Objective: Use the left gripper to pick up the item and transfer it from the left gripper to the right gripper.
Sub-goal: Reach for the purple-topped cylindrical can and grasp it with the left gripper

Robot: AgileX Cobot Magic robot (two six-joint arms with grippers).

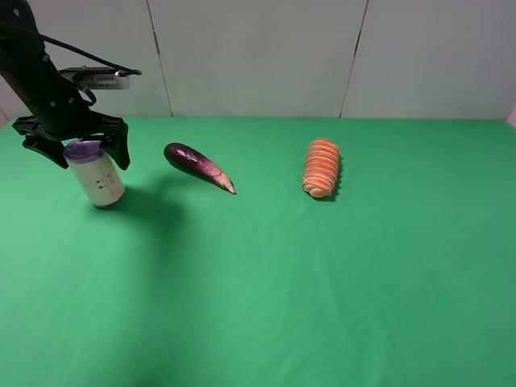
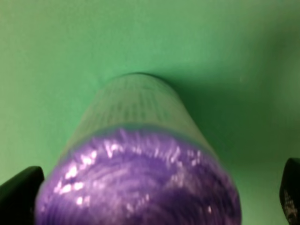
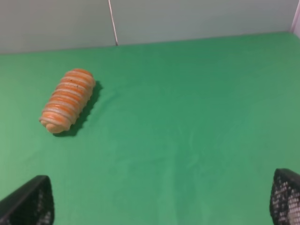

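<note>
The item point(image 1: 97, 174), a cream-white can with a shiny purple top, stands on the green cloth at the far left, leaning slightly. My left gripper point(image 1: 80, 150) hangs over it, open, with one finger on each side of the purple top. In the left wrist view the item point(image 2: 136, 136) fills the middle, and the black fingertips point(image 2: 18, 193) sit at the frame's edges, apart from its sides. My right gripper point(image 3: 159, 201) shows only in the right wrist view. It is open, its fingertips point(image 3: 29, 202) wide apart over bare cloth with nothing between them.
A dark purple eggplant point(image 1: 198, 165) lies just right of the can. An orange roll with pale stripes lies further right, and the right wrist view also shows the orange roll point(image 3: 68, 100). A pale wall stands behind the table's far edge.
</note>
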